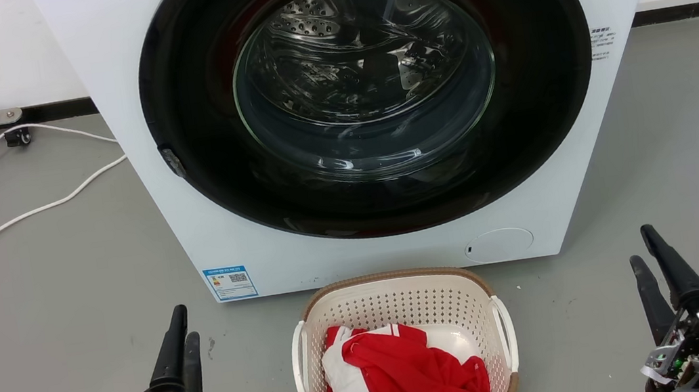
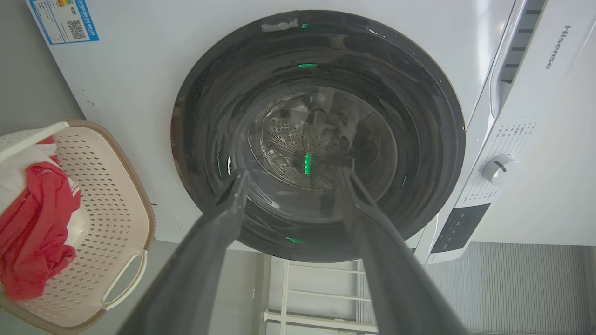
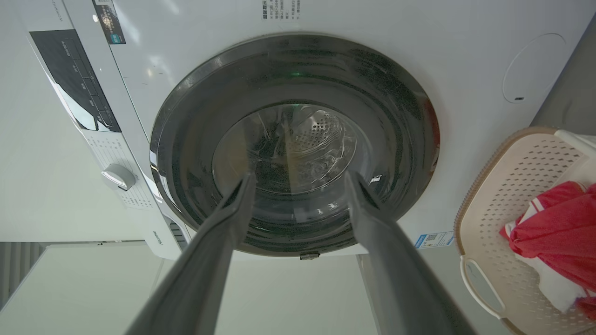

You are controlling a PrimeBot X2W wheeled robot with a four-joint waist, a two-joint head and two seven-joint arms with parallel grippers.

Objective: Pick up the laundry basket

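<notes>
Head view had left gripper (image 1: 185,323) near-left and right gripper (image 1: 641,245) near-right, both well apart from the laundry basket (image 1: 398,302), which sat on the floor (image 1: 61,284) between them, just in front of the washing machine (image 1: 358,259). Wrist views showed both pairs of jaws spread wide, holding nothing. Red and white clothes (image 1: 408,372) lay in the basket. Task looked barely begun: no handle touched, basket not lifted. Reaching to the side handles, gripping and raising were all left.
</notes>
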